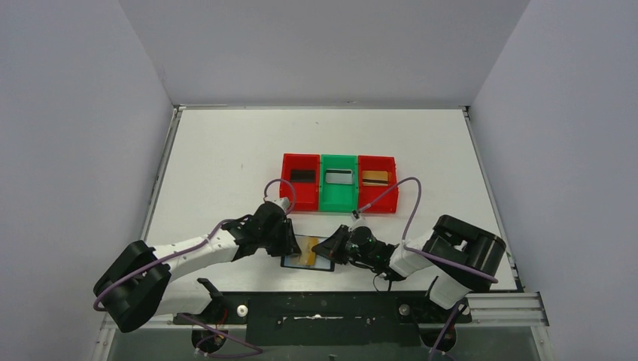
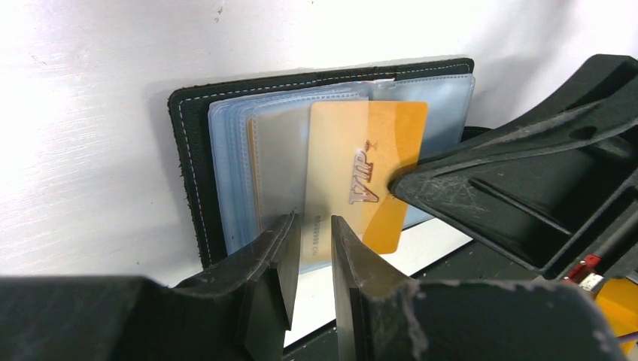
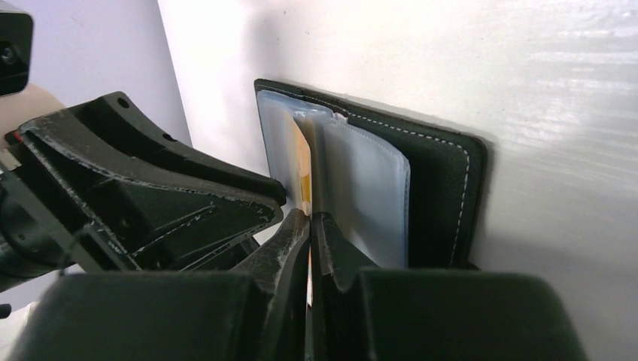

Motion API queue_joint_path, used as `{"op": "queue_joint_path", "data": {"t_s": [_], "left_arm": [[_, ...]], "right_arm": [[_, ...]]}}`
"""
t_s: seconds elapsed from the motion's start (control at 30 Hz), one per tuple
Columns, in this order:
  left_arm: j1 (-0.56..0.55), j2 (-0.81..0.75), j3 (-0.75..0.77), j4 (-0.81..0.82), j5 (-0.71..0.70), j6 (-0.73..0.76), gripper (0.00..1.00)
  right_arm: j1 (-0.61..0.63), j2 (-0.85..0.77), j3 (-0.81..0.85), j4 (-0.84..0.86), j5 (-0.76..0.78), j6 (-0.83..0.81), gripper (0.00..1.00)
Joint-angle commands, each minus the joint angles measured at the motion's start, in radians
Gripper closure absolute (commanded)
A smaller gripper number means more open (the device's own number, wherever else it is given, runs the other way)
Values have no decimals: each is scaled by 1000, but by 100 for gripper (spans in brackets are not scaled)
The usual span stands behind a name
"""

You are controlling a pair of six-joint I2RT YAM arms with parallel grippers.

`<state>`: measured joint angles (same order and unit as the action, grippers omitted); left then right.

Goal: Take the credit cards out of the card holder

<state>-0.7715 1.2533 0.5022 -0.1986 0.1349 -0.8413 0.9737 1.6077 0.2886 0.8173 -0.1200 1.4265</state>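
Right pincer pinched shut on gold VIP card, left pincer narrowly parted; card holder needed pinning flat for a straight pull.

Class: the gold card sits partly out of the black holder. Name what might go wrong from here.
The right jaws seem shut on only the edge of the gold card, so it may slip free. The clear sleeve overlaps part of the card, so pulling might drag the card holder along.
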Motion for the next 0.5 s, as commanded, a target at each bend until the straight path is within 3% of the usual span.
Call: {"op": "queue_joint_path", "data": {"t_s": [0.0,0.47], "left_arm": [[-2,-12,12,-68,-50,25,77],[0,-84,55,-74,-56,20,75]], "right_arm": [[-7,-99,-17,-77,69,-36,100],[26,-524,-37,-360,267,-273,100]]}}
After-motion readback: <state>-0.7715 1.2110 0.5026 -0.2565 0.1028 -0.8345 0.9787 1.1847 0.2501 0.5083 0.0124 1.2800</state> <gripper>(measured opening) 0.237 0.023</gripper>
